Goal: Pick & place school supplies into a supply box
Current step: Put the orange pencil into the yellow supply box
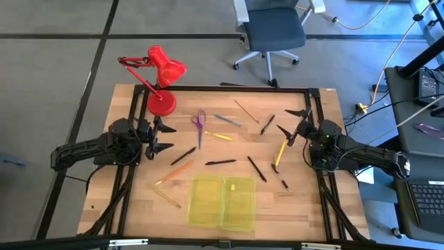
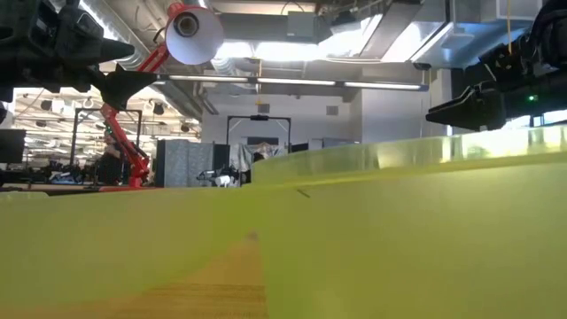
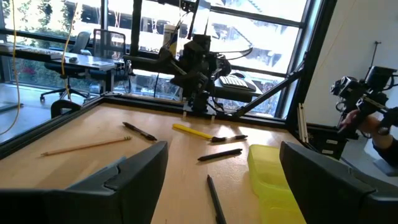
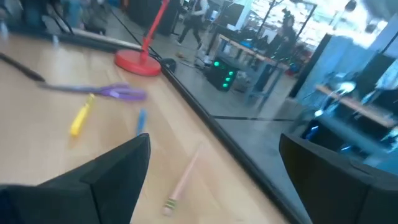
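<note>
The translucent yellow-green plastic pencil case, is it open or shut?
Open: the pencil case lies with both halves spread flat, side by side on the table.

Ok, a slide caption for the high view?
Pens, pencils and scissors lie scattered above the open case; both arms wait at the sides.

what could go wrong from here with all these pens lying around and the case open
Risks, as a guess:
1. The pens are thin and lie flat on the table; the black pen could slip from the open left gripper or right gripper.
2. The purple scissors lie close to the red lamp, so a reach there may bump it.
3. The supply box is shallow; a dropped pen may roll out.
</note>
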